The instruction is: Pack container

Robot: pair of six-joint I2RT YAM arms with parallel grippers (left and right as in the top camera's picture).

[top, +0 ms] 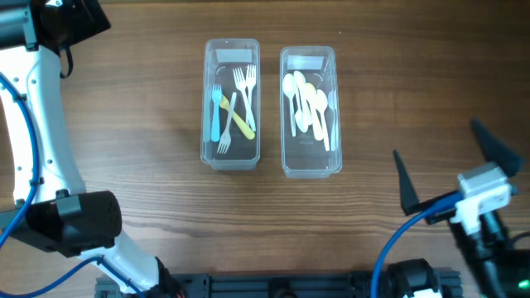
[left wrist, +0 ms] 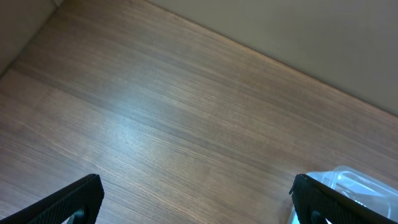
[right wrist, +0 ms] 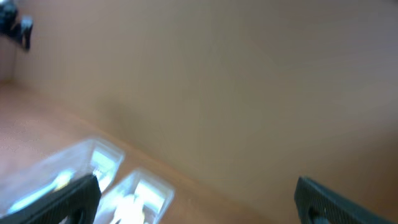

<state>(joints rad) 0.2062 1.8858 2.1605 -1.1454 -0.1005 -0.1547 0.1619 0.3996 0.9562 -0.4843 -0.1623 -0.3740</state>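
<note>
Far to the upper left of the fork container (top: 206,108), the left end effector (left wrist: 198,182) hangs above bare worktop (top: 124,124). Its fingers are spread wide, nothing lies between them, and only a corner of clear plastic shows at the edge of its wrist view. That looks like a parked pose, held off to the side so the overhead camera and the other arm have free access to the middle. The fork container is a clear, lidless rectangular tub standing upright with its long side running away from the robot. In it lie white forks (top: 246,89), a blue fork (top: 215,116) and a yellow fork (top: 241,122), loosely crossed over one another. Just to the right of it, parallel and with a narrow gap between, stands the spoon container (top: 283,124), holding a heap of white spoons (top: 308,103). Sorting by type explains why the two tubs sit as a pair. Well to the lower right of the fork container, the right end effector (top: 434,137) hovers over the worktop with fingers likewise parted and empty, angled toward the tubs. No loose cutlery shows on the worktop, so the packing looks finished or nearly so, with perhaps only closing left, though no lid is in sight
</note>
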